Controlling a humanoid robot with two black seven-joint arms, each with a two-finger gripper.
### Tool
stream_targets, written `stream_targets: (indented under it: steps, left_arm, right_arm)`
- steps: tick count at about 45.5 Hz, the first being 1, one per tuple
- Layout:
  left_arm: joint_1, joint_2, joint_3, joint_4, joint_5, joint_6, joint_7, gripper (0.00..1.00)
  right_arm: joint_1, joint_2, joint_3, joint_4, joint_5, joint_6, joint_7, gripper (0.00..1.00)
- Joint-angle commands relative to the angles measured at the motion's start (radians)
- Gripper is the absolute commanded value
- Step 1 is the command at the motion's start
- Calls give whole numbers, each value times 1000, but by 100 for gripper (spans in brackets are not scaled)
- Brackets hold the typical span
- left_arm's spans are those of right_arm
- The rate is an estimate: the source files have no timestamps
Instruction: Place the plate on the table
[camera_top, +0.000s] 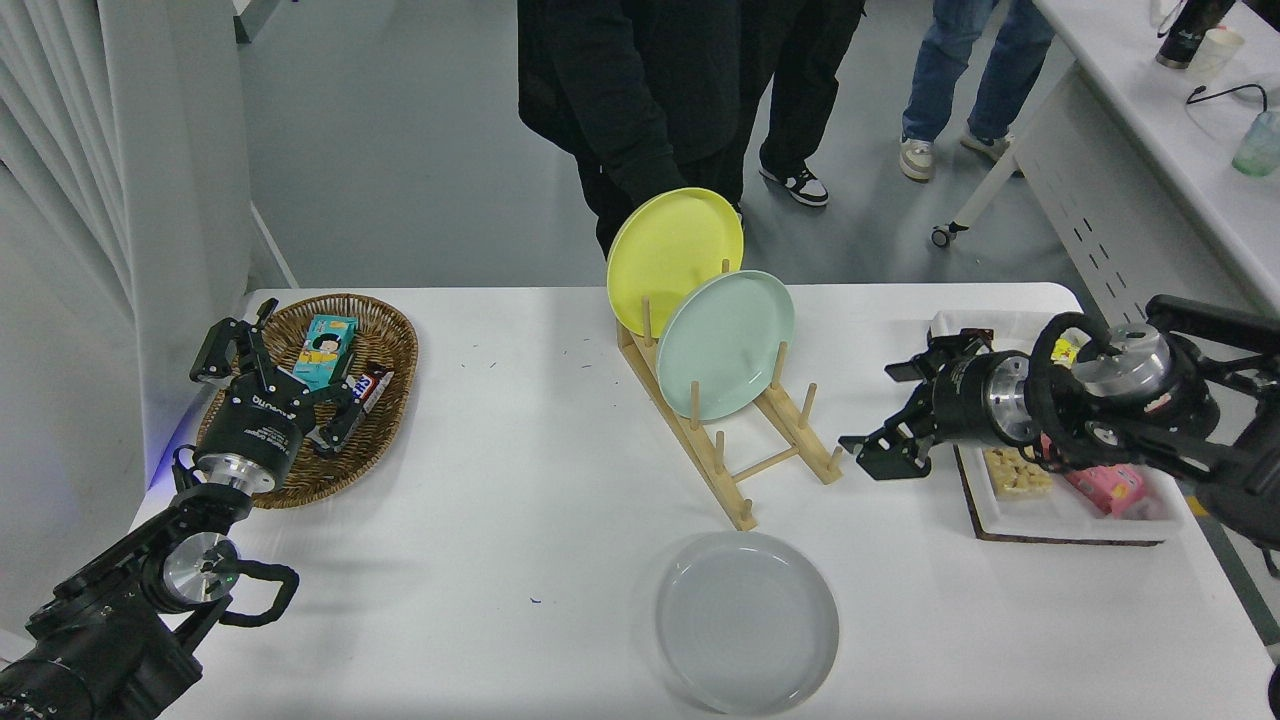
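Round plain light-grey plate lay flat on large white rectangular counter, near its front edge, just in front of wooden peg rack. Right black claw hung above counter, well apart from the plate, fingers spread wide, holding nothing, beside white snack tray. Round yellow plate and round mint-green plate stood tilted in rack. Left black claw parked over brown wicker basket, open and empty.

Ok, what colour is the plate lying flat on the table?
Plain light grey; the plate shows clearly in the head view.
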Motion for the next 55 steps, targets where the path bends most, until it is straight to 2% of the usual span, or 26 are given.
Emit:
stream_targets:
  steps: [1,9,17,21,25,32,42,47,52,55]
  left_arm:
    - [0,0,0,1,0,0,0,98]
    - [0,0,0,0,0,0,0,98]
    - [0,0,0,1,0,0,0,98]
    - [0,0,0,0,0,0,-2,98]
    - [0,0,0,1,0,0,0,98]
    - [0,1,0,1,0,0,-2,98]
    - [0,0,0,1,0,0,-2,98]
    - [0,1,0,1,0,0,-2,98]
    - [0,0,0,1,0,1,-2,98]
    - [0,0,0,0,0,1,-2,98]
  right_arm:
    - [-49,9,129,-94,-361,220,-3,100]
    - [-68,49,204,-203,-510,366,3,100]
    - [-88,63,244,-304,-522,613,9,100]
    - [-155,69,331,-372,-522,754,9,100]
    - [-221,127,424,-445,-522,840,9,100]
    - [-283,197,572,-540,-545,868,9,100]
    - [-364,246,766,-551,-550,858,9,100]
    - [-427,319,899,-609,-552,869,9,100]
    - [-448,339,899,-669,-550,880,7,100]
    - [-447,355,898,-729,-544,929,7,100]
